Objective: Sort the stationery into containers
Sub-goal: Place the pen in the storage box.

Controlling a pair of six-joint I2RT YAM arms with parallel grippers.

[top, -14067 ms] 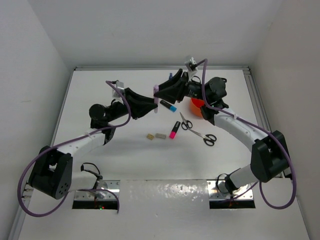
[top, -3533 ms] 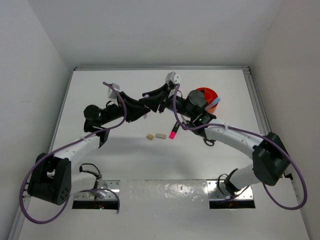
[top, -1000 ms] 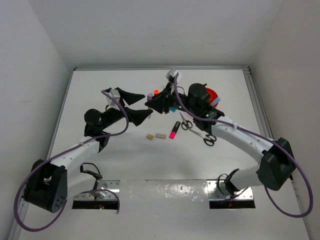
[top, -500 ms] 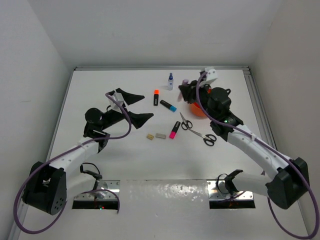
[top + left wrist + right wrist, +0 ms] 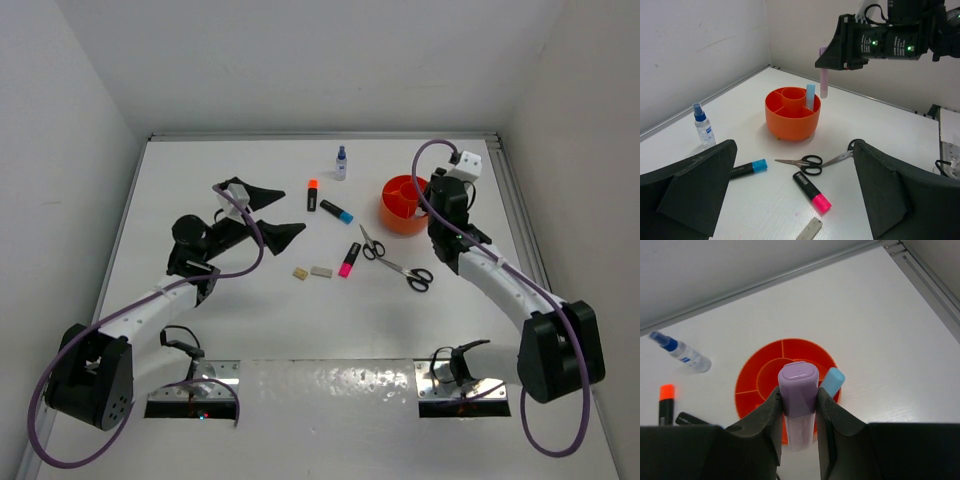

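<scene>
My right gripper (image 5: 798,401) is shut on a lilac marker (image 5: 798,385), held upright above the round orange tub (image 5: 752,371). A light blue marker (image 5: 831,380) stands in one of the tub's compartments. From the left wrist view the lilac marker (image 5: 823,77) hangs just right of the tub (image 5: 790,120), clear of its rim. My left gripper (image 5: 275,213) is open and empty, well left of the tub (image 5: 392,214). On the table lie an orange-capped marker (image 5: 311,193), a blue-capped marker (image 5: 336,211), a pink-capped marker (image 5: 349,258), two scissors (image 5: 372,245) (image 5: 408,272), two erasers (image 5: 300,271) (image 5: 321,271) and a small bottle (image 5: 341,162).
The right arm (image 5: 495,275) runs along the table's right side. White walls close in the table at the back and both sides. The loose items sit between the two grippers, in front of the left gripper's fingers (image 5: 690,195).
The right gripper carried the lilac marker from the middle of the table, next to the left gripper, rightward to above the tub. The left gripper opened wide and stayed at the left.
</scene>
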